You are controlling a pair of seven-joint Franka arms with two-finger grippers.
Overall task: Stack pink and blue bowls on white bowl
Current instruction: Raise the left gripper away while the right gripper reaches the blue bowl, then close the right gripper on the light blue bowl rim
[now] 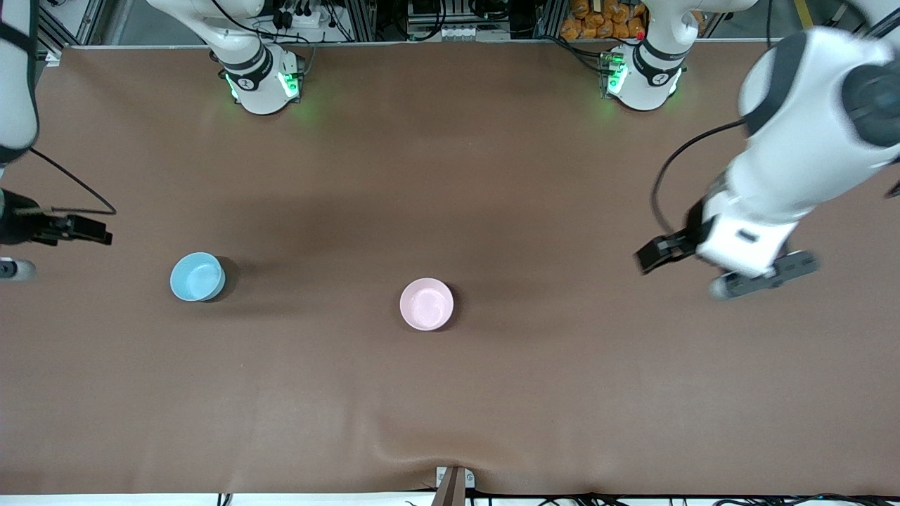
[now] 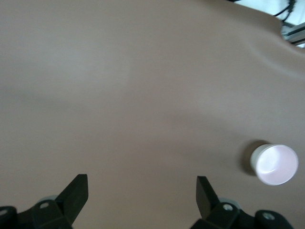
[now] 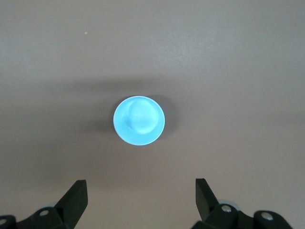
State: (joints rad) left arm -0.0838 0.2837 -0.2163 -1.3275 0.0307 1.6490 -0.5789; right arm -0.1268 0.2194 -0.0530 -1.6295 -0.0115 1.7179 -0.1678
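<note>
- Front view: we see the pink bowl [image 1: 427, 304] upright on the brown table [image 1: 450, 393], about midway between the two arms' ends. The white bowl cannot be made out as a separate thing from here. The blue bowl [image 1: 197, 277] sits well apart from the pink one, toward the right arm's end and slightly farther from the camera. The left gripper [image 1: 724, 270] hangs in the air over bare table near the left arm's end, holding nothing. The right gripper [image 1: 7, 253] moves at the view's edge by the right arm's end, only partly in sight.
- Left wrist view: we see the left gripper [image 2: 142, 191] with its fingers [image 2: 76, 191] spread wide over bare table, and the pink bowl [image 2: 275, 164] well off to one side.
- Right wrist view: we see the right gripper [image 3: 141, 193] spread wide and empty, with the blue bowl [image 3: 139, 120] below it, clear of the fingertips [image 3: 204, 193].
</note>
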